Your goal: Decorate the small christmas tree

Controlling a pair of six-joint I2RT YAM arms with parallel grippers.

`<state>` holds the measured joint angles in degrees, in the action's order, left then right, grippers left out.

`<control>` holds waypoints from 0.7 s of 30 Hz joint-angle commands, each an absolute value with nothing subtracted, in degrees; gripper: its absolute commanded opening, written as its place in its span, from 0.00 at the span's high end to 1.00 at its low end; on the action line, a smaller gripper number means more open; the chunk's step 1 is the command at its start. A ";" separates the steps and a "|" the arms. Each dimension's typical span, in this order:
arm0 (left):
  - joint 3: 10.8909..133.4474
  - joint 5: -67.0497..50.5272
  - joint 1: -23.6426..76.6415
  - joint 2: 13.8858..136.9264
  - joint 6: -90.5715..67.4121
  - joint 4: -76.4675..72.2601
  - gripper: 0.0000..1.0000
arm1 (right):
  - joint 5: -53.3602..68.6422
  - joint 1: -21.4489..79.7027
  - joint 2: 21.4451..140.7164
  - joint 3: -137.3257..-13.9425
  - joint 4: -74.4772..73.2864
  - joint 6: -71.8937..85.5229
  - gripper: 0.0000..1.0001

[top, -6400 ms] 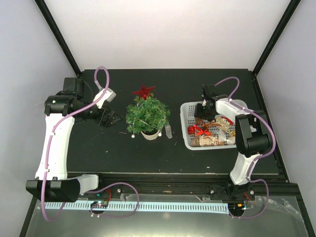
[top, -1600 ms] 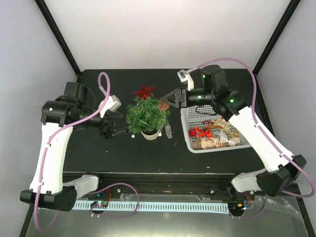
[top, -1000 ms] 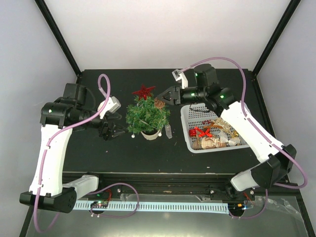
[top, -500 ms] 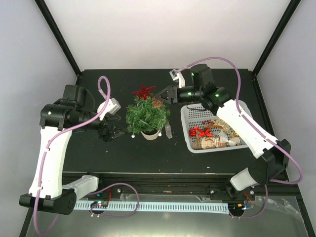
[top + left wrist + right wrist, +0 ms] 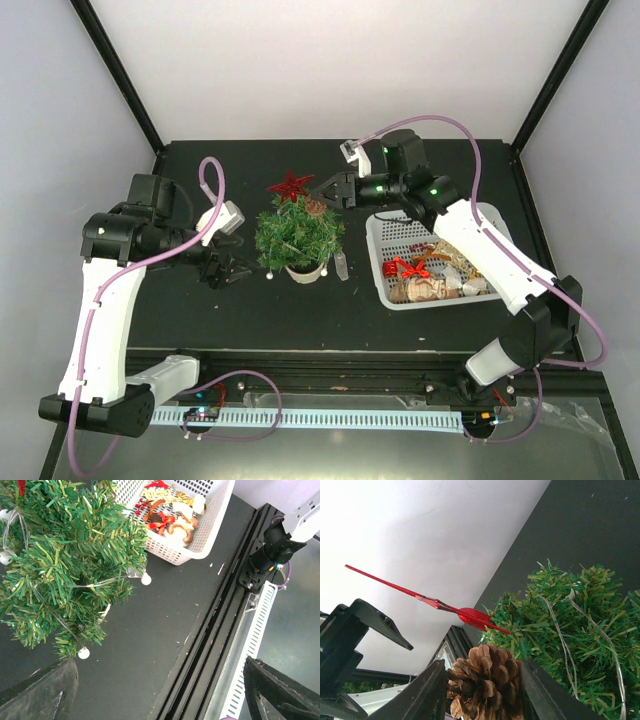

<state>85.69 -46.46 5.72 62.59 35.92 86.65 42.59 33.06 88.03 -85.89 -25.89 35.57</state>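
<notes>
Tree position: small christmas tree (image 5: 299, 232) stands upright mid-table (image 5: 250, 310) on its whitish base, with a red star (image 5: 291, 185) on top and white beads strung through the branches. Right gripper (image 5: 322, 203) is at the tree's far-right crown, jaws partly closed and clamped on a brown pine cone (image 5: 485, 680). The cone sits at the needles, just beside the star. Left gripper (image 5: 232, 270) is raised, left of the tree, jaws spread wide and holding nothing. White basket (image 5: 374, 255) of ornaments lies right of the tree.
</notes>
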 commanded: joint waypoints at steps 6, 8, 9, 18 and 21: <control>85.73 -46.64 5.62 61.93 35.40 86.43 0.10 | 43.77 34.50 87.71 -85.98 -23.80 36.43 0.58; 85.65 -46.54 5.56 61.87 35.33 86.41 0.10 | 43.62 35.13 87.75 -85.72 -23.52 36.46 0.58; 85.62 -46.43 5.59 61.80 35.33 86.46 0.10 | 43.53 35.47 87.86 -85.71 -23.51 36.43 0.58; 85.35 -46.16 5.50 61.68 35.41 86.47 0.10 | 43.37 37.39 88.03 -85.34 -23.55 36.43 0.58; 85.32 -46.23 5.53 61.74 35.42 86.37 0.10 | 43.42 37.51 87.65 -84.57 -23.58 36.43 0.58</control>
<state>85.54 -46.24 5.72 62.59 35.81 86.61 42.61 37.06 88.09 -85.65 -24.99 36.23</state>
